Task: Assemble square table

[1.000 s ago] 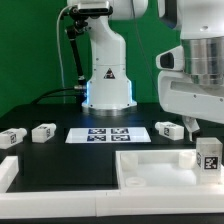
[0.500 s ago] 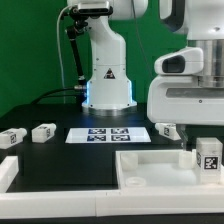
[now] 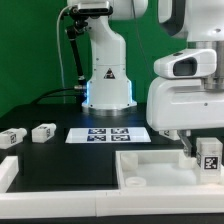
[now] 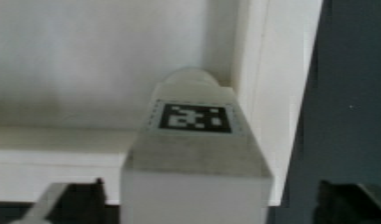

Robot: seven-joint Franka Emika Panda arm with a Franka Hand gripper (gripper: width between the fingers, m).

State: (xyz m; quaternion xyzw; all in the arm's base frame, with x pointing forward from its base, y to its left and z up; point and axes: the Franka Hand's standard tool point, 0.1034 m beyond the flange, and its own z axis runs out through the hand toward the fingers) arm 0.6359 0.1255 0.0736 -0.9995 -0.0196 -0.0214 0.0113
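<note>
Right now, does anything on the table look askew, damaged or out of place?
Nothing looks damaged or spilled. Two short white tagged leg blocks lie loose at the exterior view's left, not yet fitted, as unassembled parts would.

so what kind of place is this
Most likely a robotics lab test bench: a white robot arm stands on a black table before a green backdrop, with a marker board and tagged white parts such as a leg block laid out.
</note>
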